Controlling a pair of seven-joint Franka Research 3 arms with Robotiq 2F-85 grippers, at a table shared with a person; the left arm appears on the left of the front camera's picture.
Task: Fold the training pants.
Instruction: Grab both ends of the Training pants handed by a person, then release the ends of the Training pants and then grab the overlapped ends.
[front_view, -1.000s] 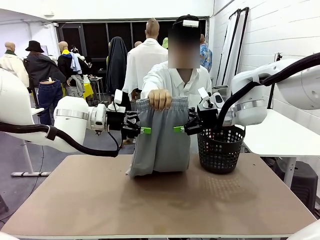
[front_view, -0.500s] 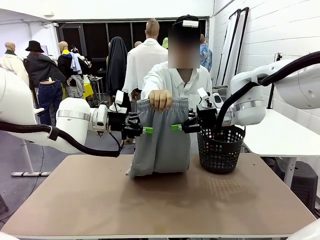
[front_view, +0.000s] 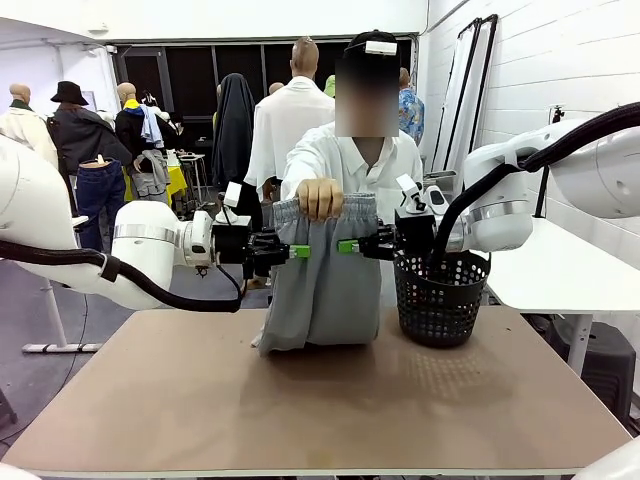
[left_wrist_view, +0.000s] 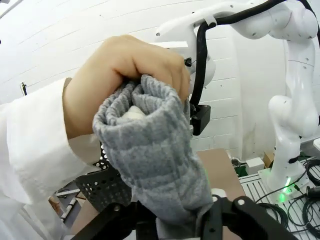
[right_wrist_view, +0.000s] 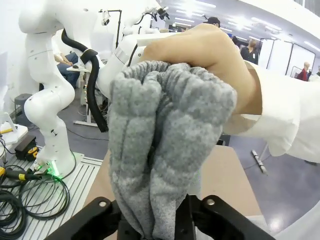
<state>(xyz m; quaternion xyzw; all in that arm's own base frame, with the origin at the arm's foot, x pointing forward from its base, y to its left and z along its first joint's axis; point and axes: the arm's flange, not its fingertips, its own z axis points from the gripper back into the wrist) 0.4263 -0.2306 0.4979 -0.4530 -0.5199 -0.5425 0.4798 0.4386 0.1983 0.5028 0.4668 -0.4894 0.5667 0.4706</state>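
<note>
Training pants (front_view: 322, 290) dangle bunched from the person's hand (front_view: 320, 198) over the far middle of the surface (front_view: 300, 400), bottom end resting on it, just left of the black basket (front_view: 438, 300), with the left pincer (front_view: 298, 251) and right pincer (front_view: 348, 246) each pinching a side edge just under the waistband.

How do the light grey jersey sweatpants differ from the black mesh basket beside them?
The light grey jersey sweatpants are soft and limp; the black mesh basket is stiff and full of holes. The sweatpants hang from the person's hand, with only their lower end on the table; the basket stands on its own. The sweatpants reach higher than the basket. Both rest on the table's far side, side by side.
</note>
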